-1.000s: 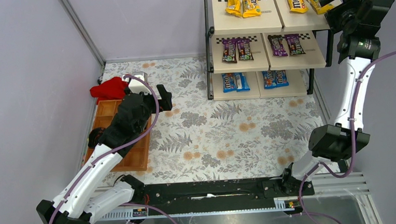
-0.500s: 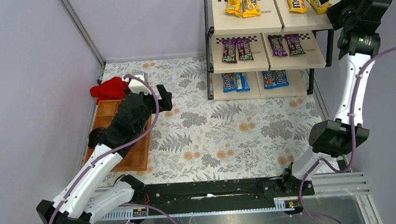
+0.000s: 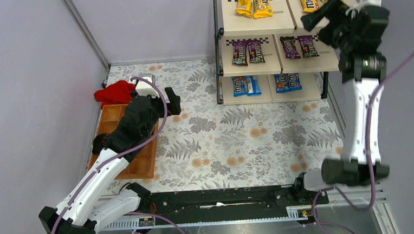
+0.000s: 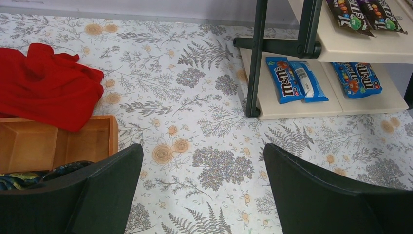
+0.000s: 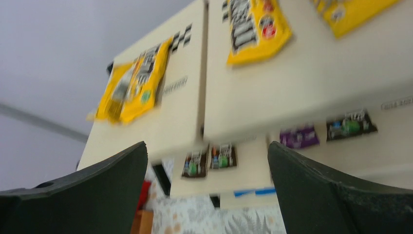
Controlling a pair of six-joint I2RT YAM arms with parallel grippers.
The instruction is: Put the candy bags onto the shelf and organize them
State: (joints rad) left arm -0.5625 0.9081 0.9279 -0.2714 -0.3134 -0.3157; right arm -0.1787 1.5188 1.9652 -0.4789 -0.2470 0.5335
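Seen from above, the shelf point(image 3: 253, 26) stands at the far right of the flowered desk point(image 3: 233, 142), and all the candy lies on it. There are four yellow bags point(image 3: 254, 5) on the top board, four purple-brown bags point(image 3: 247, 52) on the middle one and four blue bags point(image 3: 245, 85) at the bottom. Each row is split into two pairs. My right gripper point(image 3: 323, 13) hangs over the front of the top board's right half and partly covers the right-hand yellow pair. My left gripper point(image 3: 172, 102) is high over the desk, well apart from the shelf, near a red cloth point(image 3: 115, 93) and a wooden tray point(image 3: 142, 165).

The wrist views add what the overhead one cannot show. In the left one, my left gripper's fingers are spread wide with nothing between them. That view also looks in at the bottom board, where one blue bag of the left pair shows a white label patch. The right one is blurred and looks across the top board. My right gripper is likewise released and empty, with yellow bags ahead and purple-brown ones lower down.

Compared with a second ago, my right arm has swung left, away from the shelf's right end. The bags lie as they did, and my left arm has barely moved.
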